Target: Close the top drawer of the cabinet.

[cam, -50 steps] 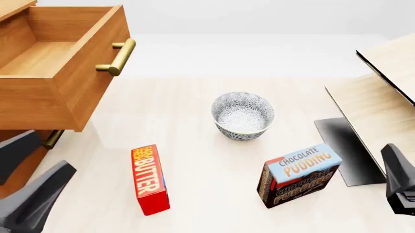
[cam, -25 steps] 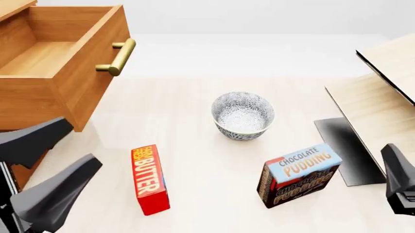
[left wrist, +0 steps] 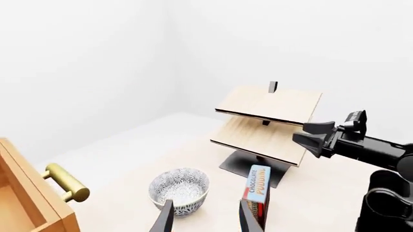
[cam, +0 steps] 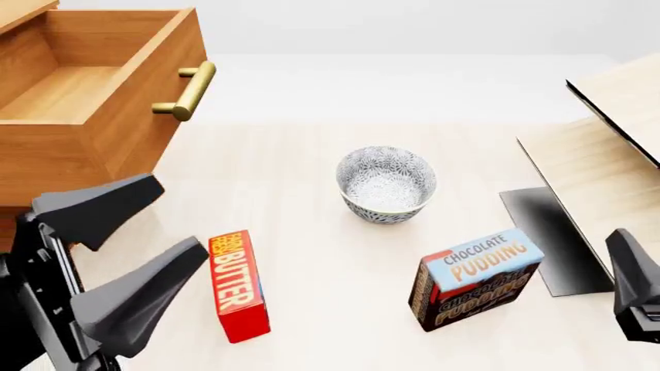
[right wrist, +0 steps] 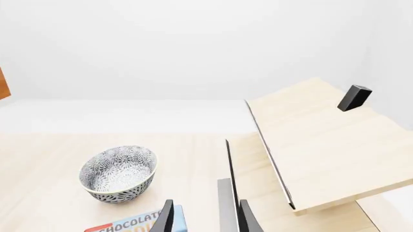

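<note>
The top drawer (cam: 93, 100) stands pulled out of the cabinet (cam: 21, 232) at ten o'clock, its brass handle (cam: 188, 90) overhanging bare bench (cam: 299, 154). The left pincer (cam: 170, 224), jaws apart and empty, hangs below the drawer's front edge, beside a butter box (cam: 238, 285). The right pincer (right wrist: 203, 217) sits at four o'clock, jaws apart.

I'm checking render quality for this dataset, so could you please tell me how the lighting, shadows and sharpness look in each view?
Front view: soft, even light, everything sharp; the stand's dark base could pass for a shadow. Left wrist view: plain white walls, no glare; a faint shadow under the bowl. Right wrist view: equally flat and crisp, with no blur on the shelf.
</note>
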